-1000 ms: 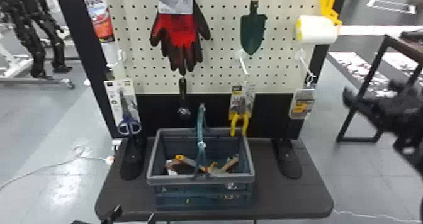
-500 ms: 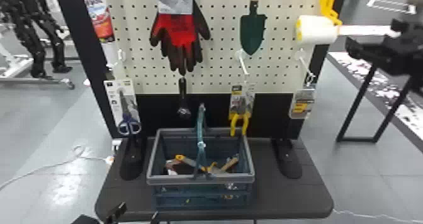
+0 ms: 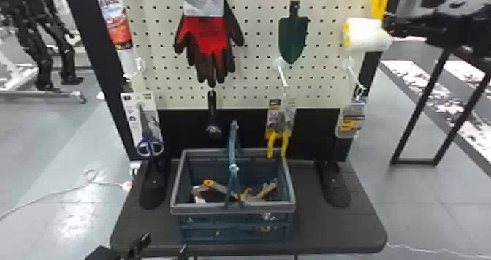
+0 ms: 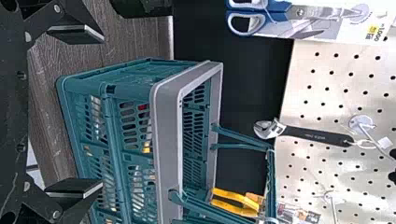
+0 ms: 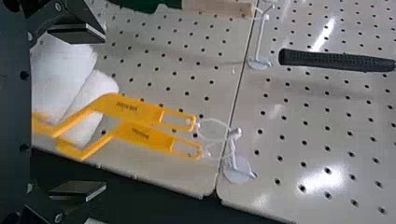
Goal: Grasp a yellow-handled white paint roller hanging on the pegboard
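Black fingers of the left gripper (image 4: pixel 77 109) are spread wide with nothing between them. In the head view it's parked low at about 7 o'clock, at the near edge of the dark table (image 3: pixel 328 233). Its wrist camera looks straight at the teal basket (image 3: pixel 233 207), which stands at 6 o'clock with a few hand tools lying inside.

Moving right along the pegboard (image 3: pixel 255 80), there's a red glove (image 3: pixel 208 40) up near 12 o'clock and a green trowel (image 3: pixel 292 36) at roughly 1.

The paint roller (image 3: pixel 363 34) hangs at about 2 o'clock, right at the board's edge, with its white sleeve sticking out sideways and its yellow handle (image 5: pixel 140 121) hooked onto a white peg (image 5: pixel 233 154). From the right wrist camera it honestly looks like two yellow frames share that peg, but that's hard to call for sure.

The right gripper (image 5: pixel 91 109) is up at the roller's 3 o'clock side in the head view. Its fingers are fully apart and the white sleeve is still ahead of them. Nothing is clamped, and whether a finger is touching the sleeve can't be made out.
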You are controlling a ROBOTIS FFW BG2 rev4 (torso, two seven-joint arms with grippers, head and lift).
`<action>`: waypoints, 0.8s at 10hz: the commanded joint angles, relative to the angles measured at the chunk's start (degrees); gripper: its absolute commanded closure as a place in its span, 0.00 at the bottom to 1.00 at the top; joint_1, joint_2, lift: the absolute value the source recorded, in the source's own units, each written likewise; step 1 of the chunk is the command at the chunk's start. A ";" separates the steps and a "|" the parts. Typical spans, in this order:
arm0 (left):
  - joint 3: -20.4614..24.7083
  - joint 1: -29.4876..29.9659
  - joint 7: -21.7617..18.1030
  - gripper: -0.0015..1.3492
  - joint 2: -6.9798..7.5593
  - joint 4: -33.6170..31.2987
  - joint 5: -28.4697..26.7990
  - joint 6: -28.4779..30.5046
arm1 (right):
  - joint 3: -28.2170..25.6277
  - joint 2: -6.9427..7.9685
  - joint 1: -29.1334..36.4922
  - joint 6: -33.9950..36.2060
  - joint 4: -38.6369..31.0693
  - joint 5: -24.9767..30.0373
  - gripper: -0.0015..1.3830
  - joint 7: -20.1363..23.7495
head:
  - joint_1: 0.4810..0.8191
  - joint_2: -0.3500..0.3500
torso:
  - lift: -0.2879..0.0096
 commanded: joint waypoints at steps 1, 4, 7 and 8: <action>-0.35 -0.80 -0.19 0.16 0.09 0.51 0.02 0.03 | 2.63 0.33 -2.91 1.68 5.69 -7.10 0.13 1.44 | 0.20 0.50 | 0.63; -0.97 -1.59 -0.37 0.16 0.00 1.39 0.02 0.03 | 5.26 0.76 -6.51 1.68 9.56 -6.74 0.13 4.25 | 0.20 0.50 | 0.63; -1.14 -2.74 -1.25 0.16 -0.53 2.44 -0.25 0.03 | 5.79 0.68 -8.18 0.27 11.85 -6.48 0.13 5.30 | 0.20 0.50 | 0.63; -1.14 -3.09 -1.51 0.16 -0.53 2.62 -0.34 0.03 | 5.79 0.68 -8.53 -0.43 12.37 -6.39 0.26 5.39 | 0.20 0.50 | 0.63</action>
